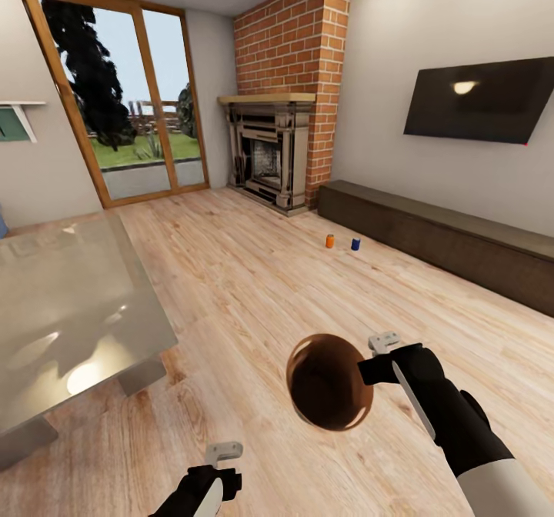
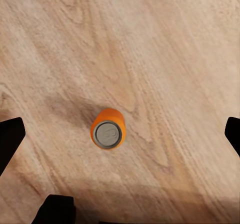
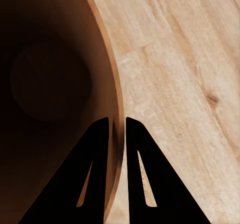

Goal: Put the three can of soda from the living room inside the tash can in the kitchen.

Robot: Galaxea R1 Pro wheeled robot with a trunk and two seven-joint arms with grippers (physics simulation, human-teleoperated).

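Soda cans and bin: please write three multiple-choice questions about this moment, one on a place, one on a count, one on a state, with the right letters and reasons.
1. Where do the orange can and the blue can stand?
A. on the glass table
B. on the wood floor before the low cabinet
C. in the bin

2. How many cans stand under the left gripper?
A. one
B. two
C. three

3. How is the bin held?
A. untouched on the floor
B. right gripper clamps its rim
C. left gripper holds it

Answers: 1 B, both stand on the floor near the cabinet. 2 A, one orange can. 3 B, fingers straddle the rim.
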